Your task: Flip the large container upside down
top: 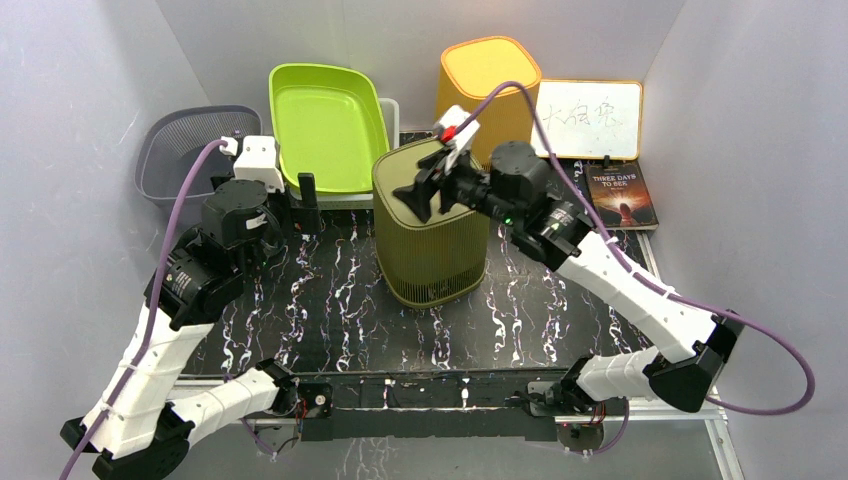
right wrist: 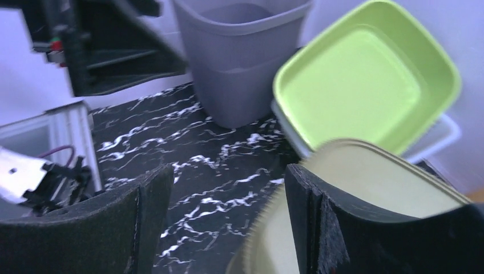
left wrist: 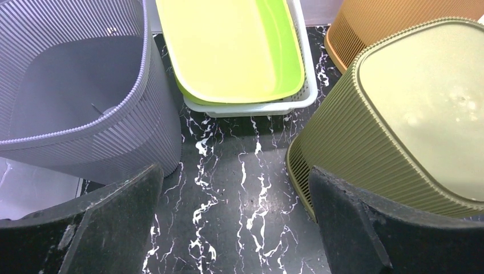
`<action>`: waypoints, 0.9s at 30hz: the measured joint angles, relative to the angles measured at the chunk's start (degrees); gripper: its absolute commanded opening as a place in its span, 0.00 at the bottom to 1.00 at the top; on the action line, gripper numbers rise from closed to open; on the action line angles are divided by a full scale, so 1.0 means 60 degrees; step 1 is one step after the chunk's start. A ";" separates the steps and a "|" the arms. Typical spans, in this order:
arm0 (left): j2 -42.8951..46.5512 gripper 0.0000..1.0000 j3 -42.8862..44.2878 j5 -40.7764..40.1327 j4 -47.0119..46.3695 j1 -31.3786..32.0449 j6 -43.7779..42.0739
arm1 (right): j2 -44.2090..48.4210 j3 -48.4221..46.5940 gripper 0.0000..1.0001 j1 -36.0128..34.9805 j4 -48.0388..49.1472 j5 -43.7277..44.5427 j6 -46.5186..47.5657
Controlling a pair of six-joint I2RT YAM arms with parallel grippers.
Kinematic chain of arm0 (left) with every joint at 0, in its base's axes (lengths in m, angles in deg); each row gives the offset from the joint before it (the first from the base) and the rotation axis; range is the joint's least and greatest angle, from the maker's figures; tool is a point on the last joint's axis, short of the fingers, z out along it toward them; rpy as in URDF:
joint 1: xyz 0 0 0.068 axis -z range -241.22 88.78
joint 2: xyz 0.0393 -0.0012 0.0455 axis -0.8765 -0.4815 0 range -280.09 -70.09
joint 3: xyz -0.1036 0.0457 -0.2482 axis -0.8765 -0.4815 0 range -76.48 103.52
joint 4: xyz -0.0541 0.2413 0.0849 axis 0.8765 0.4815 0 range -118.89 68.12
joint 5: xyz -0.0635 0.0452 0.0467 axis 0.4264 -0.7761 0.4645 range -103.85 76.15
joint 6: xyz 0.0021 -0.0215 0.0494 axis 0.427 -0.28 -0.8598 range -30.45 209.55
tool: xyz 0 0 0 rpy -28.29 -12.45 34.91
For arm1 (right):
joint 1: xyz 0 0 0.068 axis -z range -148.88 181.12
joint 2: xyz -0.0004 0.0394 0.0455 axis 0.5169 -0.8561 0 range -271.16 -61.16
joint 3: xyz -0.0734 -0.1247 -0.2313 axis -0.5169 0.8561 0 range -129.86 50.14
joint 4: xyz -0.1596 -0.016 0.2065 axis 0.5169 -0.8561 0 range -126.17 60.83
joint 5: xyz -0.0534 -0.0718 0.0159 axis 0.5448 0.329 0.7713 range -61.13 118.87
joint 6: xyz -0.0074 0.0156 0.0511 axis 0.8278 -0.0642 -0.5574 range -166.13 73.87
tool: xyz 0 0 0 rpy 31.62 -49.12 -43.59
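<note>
You find the olive ribbed bin (top: 432,235) base-up, flip apparently done; right gripper (top: 425,197) parted, empty above it, left gripper (top: 305,198) wide.

Black marble-patterned desk (top: 330,310), olive large container (top: 432,240) base-up at centre, grey basket (top: 180,150) back left, lime tray (top: 325,125) in white basket (left wrist: 268,107), orange bin (top: 485,75) back right, book (top: 622,195) far right.

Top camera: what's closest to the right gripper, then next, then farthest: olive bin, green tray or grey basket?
1. Olive bin, middle of the table, just under the right gripper.
2. Green tray, at the back, to the left.
3. Grey basket, far left corner.
</note>
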 measured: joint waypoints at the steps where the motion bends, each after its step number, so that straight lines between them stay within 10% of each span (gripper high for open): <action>1: 0.0000 0.98 0.0058 -0.0004 -0.0015 0.0000 0.0000 | -0.0193 -0.0124 0.70 -0.0368 0.0007 0.0033 0.0102; 7: 0.0069 0.98 0.0244 -0.0131 -0.0076 0.0000 -0.0004 | -0.1483 -0.0270 0.97 -0.1523 0.0018 0.0233 0.0262; 27: 0.0106 0.98 0.0477 -0.0244 -0.0248 0.0000 -0.0040 | -0.3934 -0.0135 0.98 -0.2033 0.2455 0.2801 -0.0998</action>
